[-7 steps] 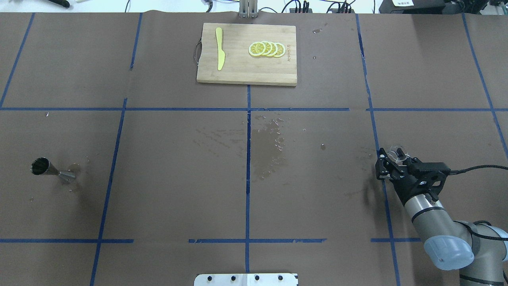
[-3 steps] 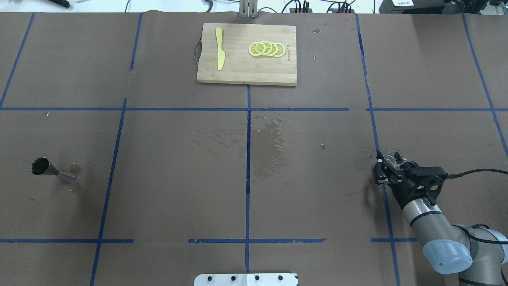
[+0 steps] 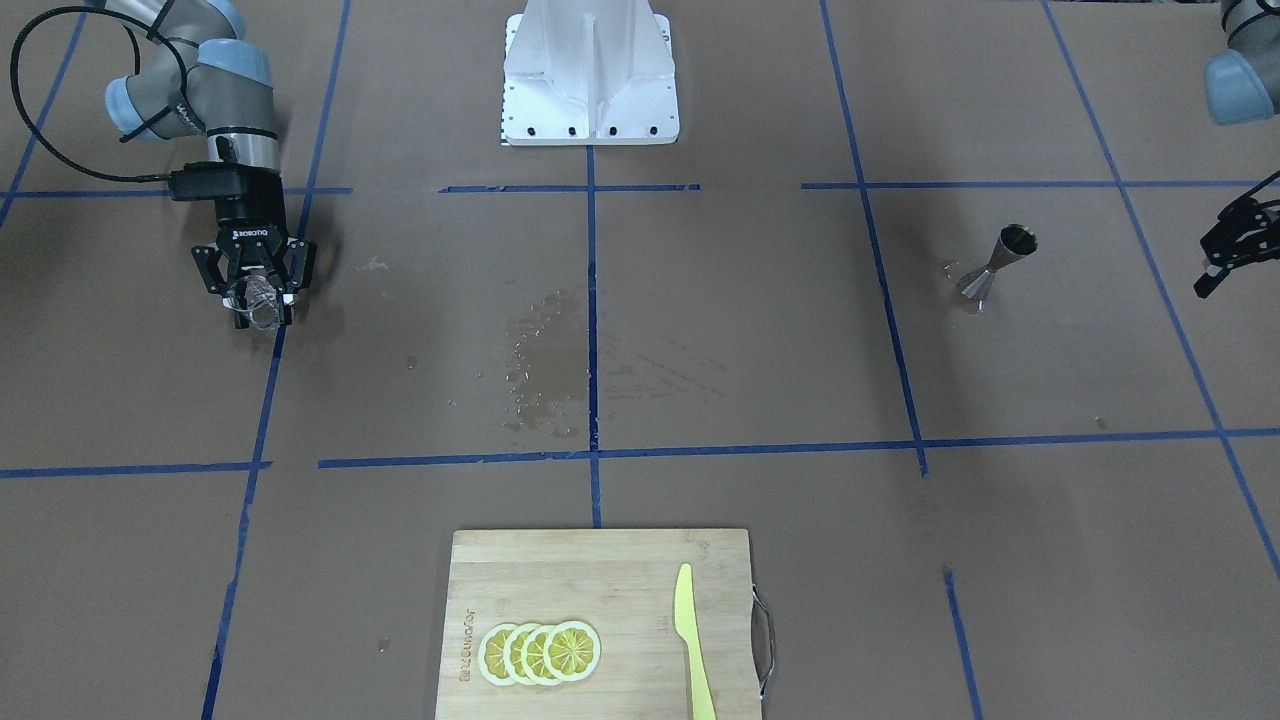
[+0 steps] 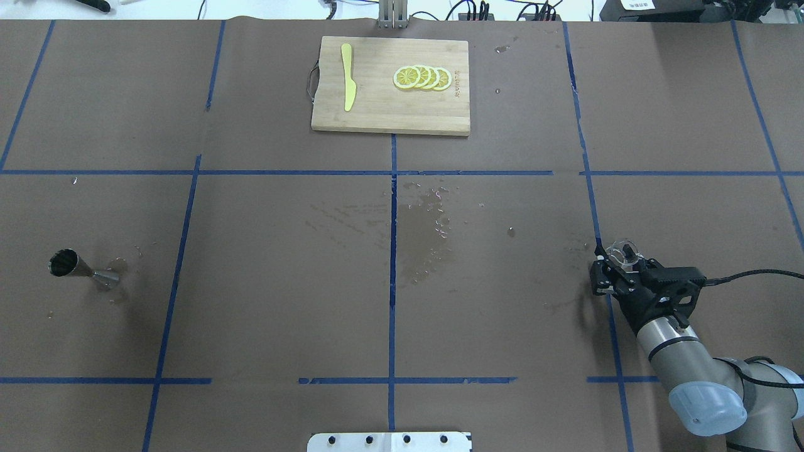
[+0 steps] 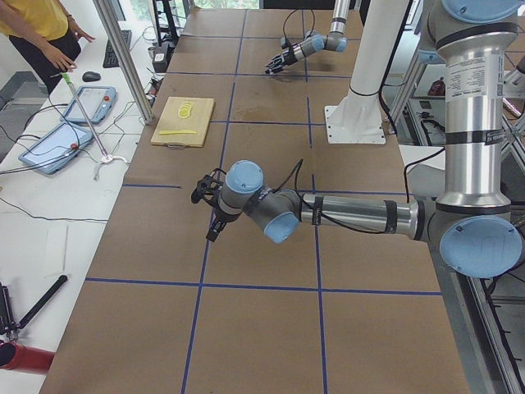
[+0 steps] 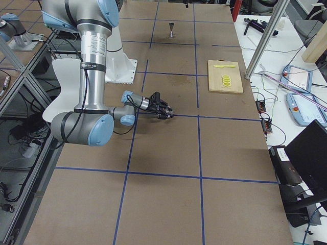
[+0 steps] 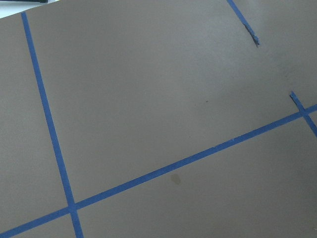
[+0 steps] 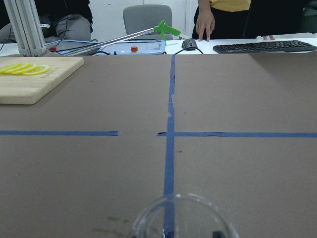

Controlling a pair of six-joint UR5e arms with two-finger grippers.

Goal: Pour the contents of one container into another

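**A:** Over on the robot's right side, the right end effector (image 4: 619, 262) has its two black fingers pinched around the small clear glass cup (image 4: 624, 251). It's a firm-looking hold, with one finger on each side of the glass.

**B:** And the wrist view backs that up: the cup's round rim (image 8: 181, 215) sits low in the frame, mouth upward, right over a strip of blue tape. Is it resting on the brown paper-covered tabletop (image 4: 282, 301) or just above it? I honestly can't tell.

**A:** Now look all the way across. The silvery hourglass-shaped steel jigger (image 4: 81, 270) stands upright on the robot's left side, open mouth up, well apart from the cup.

**B:** There's a small damp mark just beside its base, too. And the left end effector (image 3: 1222, 255)?

**A:** It's only partly in view at the edge of the front-facing picture, off beyond the jigger and not touching it. Spread or pressed together, I can't say.

**B:** A wet patch (image 4: 421, 245) stains the middle of the tabletop, between the two vessels.

**A:** At the far edge lies a pale wooden cutting board (image 4: 383, 113). It carries a row of overlapping lemon slices (image 4: 422, 78) and a yellow plastic knife (image 4: 347, 78), the two lying apart from each other.
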